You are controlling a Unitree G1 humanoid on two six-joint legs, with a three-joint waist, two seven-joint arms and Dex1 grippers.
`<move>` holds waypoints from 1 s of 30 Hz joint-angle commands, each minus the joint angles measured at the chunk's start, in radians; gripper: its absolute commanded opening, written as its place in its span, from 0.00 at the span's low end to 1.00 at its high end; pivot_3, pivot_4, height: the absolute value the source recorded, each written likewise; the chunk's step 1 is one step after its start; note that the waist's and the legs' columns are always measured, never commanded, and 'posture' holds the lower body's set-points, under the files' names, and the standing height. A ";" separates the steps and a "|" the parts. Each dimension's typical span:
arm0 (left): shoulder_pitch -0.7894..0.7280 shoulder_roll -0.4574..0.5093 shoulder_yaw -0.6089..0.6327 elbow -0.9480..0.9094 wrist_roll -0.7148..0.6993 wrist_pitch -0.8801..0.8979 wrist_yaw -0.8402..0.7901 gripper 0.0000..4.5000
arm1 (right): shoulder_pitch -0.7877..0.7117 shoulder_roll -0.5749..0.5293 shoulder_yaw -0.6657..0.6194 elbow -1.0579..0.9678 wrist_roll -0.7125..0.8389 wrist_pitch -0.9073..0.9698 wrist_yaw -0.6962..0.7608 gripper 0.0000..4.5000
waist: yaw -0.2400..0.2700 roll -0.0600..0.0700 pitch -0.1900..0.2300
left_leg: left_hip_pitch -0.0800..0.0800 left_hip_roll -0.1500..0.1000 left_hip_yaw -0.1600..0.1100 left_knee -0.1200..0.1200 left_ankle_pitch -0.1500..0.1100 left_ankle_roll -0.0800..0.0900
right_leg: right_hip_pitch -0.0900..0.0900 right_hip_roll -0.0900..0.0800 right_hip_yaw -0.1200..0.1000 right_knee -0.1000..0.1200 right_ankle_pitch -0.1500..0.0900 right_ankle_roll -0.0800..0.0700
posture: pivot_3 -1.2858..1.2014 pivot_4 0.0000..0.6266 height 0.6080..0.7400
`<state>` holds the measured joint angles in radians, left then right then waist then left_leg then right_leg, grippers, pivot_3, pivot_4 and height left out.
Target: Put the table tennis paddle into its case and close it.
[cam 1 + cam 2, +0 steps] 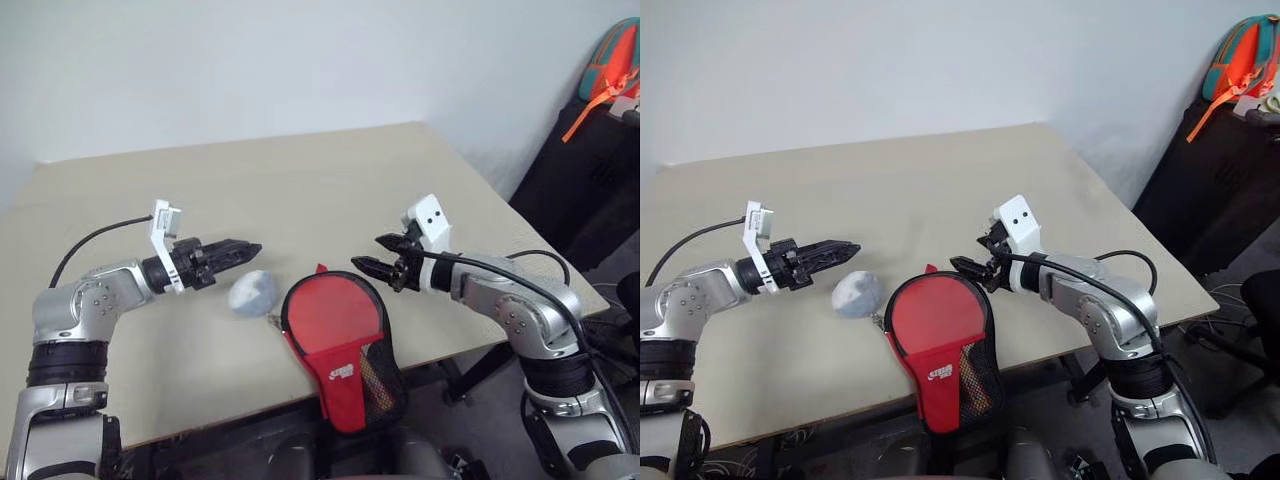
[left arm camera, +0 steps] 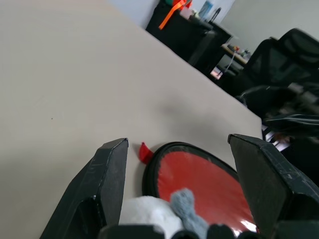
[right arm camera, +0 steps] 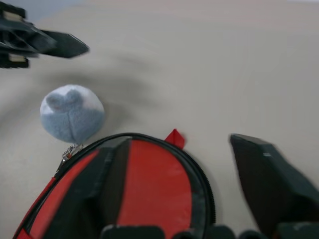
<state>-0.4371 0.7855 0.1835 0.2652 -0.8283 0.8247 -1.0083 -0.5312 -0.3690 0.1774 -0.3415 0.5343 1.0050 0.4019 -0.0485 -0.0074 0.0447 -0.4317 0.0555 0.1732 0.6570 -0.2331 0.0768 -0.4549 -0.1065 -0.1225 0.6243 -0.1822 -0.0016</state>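
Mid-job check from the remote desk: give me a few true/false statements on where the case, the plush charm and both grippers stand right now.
1. The case lies on the table at its near edge, handle end hanging over it. True.
2. The left gripper is clamped on the plush charm. False: its fingers are apart and it hovers above the charm, holding nothing.
3. The plush charm lies beside the case on the robot's left, joined to it by a small chain. True.
4. The right gripper holds the case by its rim. False: it is open, above the case's right side.
5. The case lies wide open. False: its red outside faces up, lid down.
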 commanded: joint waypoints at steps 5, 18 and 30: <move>0.005 0.036 0.062 0.040 0.044 -0.031 -0.071 0.76 | 0.005 0.058 0.045 0.008 -0.036 -0.009 -0.014 0.14 | 0.000 0.000 0.000 | 0.000 0.001 0.001 0.000 0.000 0.000 | 0.000 0.001 0.000 0.000 0.000 0.000 | 0.52 0.00 0.81; 0.046 -0.064 0.061 0.025 0.069 -0.009 -0.035 0.76 | -0.002 0.148 0.165 0.157 -0.170 -0.107 0.007 0.01 | -0.003 -0.002 -0.001 | 0.000 0.003 0.004 0.002 0.000 0.000 | 0.000 0.003 0.000 0.001 0.001 -0.001 | 0.52 0.00 0.81; 0.077 -0.106 0.055 0.077 0.120 -0.038 -0.044 0.76 | 0.051 0.204 0.238 0.283 -0.251 -0.178 0.050 0.01 | -0.004 -0.003 -0.002 | 0.000 0.005 0.008 0.003 -0.001 -0.001 | 0.000 0.004 0.000 0.002 0.001 -0.001 | 0.52 0.00 0.81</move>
<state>-0.3462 0.6703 0.2160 0.3351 -0.7183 0.7979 -1.0455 -0.4769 -0.1711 0.4159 -0.0482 0.2943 0.8479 0.4429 -0.0527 -0.0104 0.0423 -0.4315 0.0605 0.1813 0.6600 -0.2338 0.0755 -0.4549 -0.1021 -0.1224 0.6265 -0.1809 -0.0031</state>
